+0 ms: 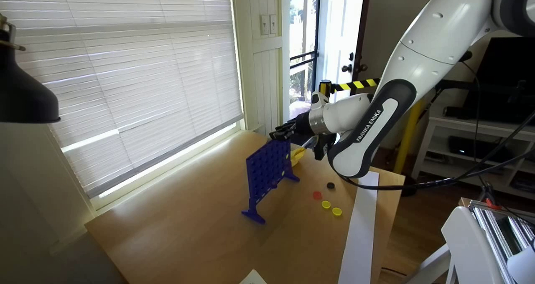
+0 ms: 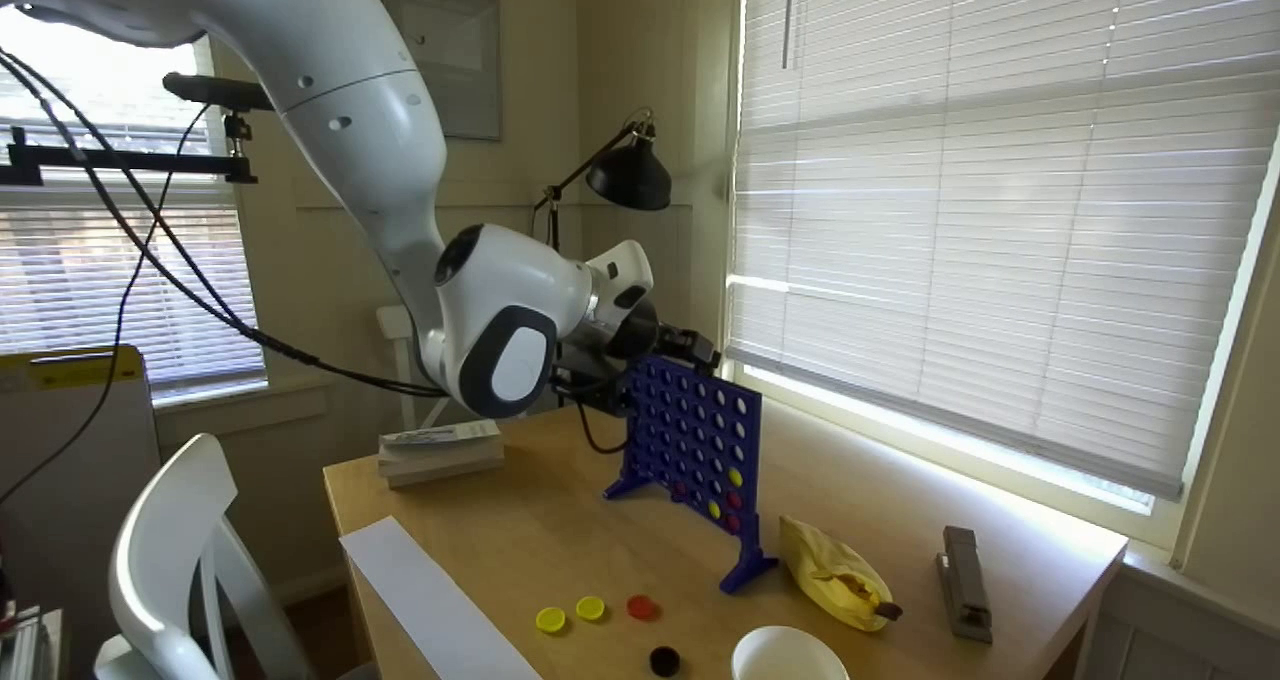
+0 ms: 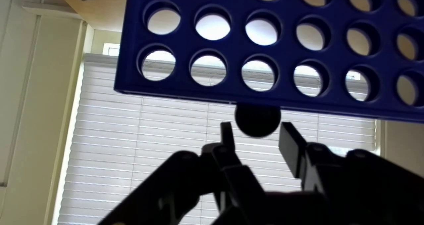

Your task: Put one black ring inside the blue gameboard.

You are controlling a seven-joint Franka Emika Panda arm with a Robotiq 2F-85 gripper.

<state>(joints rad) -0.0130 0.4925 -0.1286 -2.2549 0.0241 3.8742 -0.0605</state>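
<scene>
The blue gameboard [image 1: 267,173] stands upright on the table in both exterior views [image 2: 752,505]. In the wrist view its top edge [image 3: 185,90] faces the bottom of the picture. A black ring [image 3: 258,120] sticks partly out past that top edge; its other part is hidden at the board, and I cannot tell how deep it sits in the slot. My gripper [image 3: 256,142] is open, its fingertips on either side of this ring with gaps between. In both exterior views the gripper [image 1: 279,134] is at the board's top [image 2: 700,350]. Another black ring [image 1: 330,185] lies on the table [image 2: 664,661].
Red [image 2: 642,608] and yellow [image 2: 550,620] tokens lie on the table. A yellow banana-like object [image 2: 835,575], a white cup [image 2: 785,655] and a stapler [image 2: 965,585] are near the board. A white strip [image 2: 435,600] runs along one edge. Books [image 2: 440,455] stand at a corner.
</scene>
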